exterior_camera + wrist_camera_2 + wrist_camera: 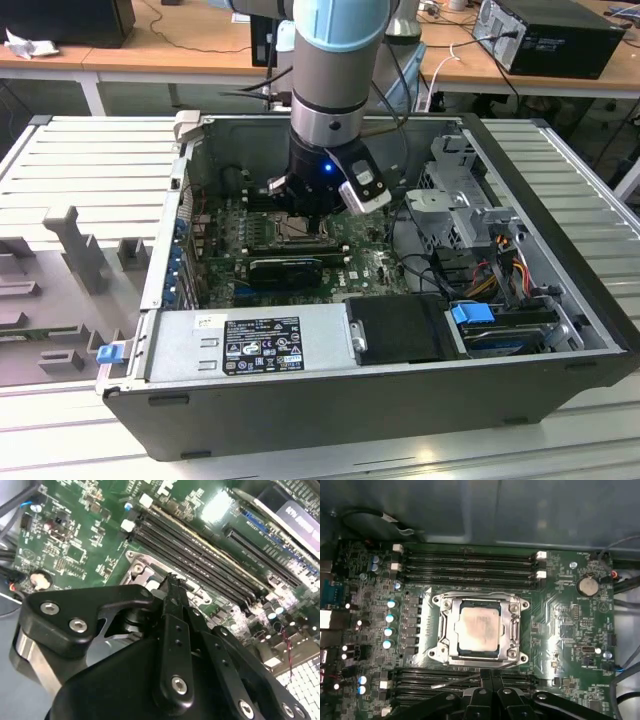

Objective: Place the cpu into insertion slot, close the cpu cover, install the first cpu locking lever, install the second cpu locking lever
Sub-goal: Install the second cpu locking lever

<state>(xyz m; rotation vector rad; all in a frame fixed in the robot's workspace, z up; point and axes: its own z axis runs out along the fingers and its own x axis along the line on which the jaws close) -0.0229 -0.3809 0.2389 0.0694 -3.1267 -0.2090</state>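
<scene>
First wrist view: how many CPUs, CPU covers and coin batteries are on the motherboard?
cpu: 1
cpu cover: 1
coin battery: 1
Total: 3

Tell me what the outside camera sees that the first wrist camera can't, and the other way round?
The exterior view alone takes in the whole computer case, the robot arm reaching down into it and the desks behind. The first wrist view alone looks straight down at the cpu lying in the insertion slot, with the cpu cover framing it. Both see the green motherboard and the gripper over the socket.
</scene>
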